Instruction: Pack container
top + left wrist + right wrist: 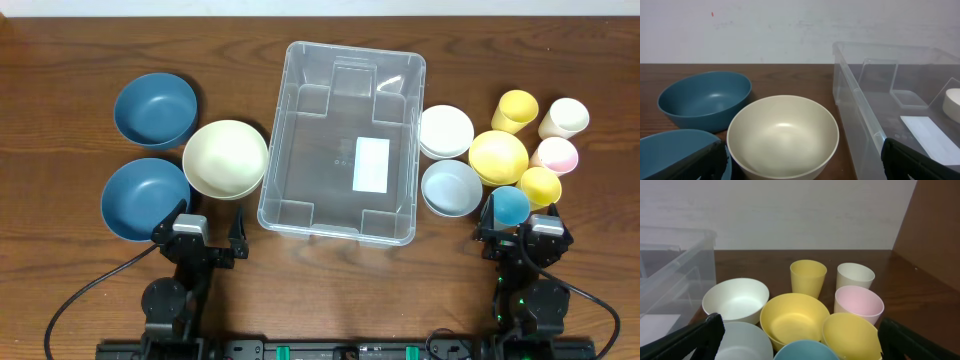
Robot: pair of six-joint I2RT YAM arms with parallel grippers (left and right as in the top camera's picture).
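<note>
The clear plastic container (343, 140) sits empty mid-table, a white label (371, 165) on its base; its wall also shows in the left wrist view (875, 115) and the right wrist view (675, 275). My left gripper (205, 232) rests open at the near edge, in front of a cream bowl (226, 158) (782, 135). Two dark blue bowls (155, 108) (143, 198) lie to its left. My right gripper (525, 228) is open just in front of a light blue cup (510, 206) (807, 351). Neither gripper holds anything.
Right of the container: a white bowl (446, 130), a pale blue bowl (451, 188), a yellow bowl (498, 156), yellow cups (515, 110) (540, 185), a cream cup (565, 117) and a pink cup (555, 155). A wall rises behind the table.
</note>
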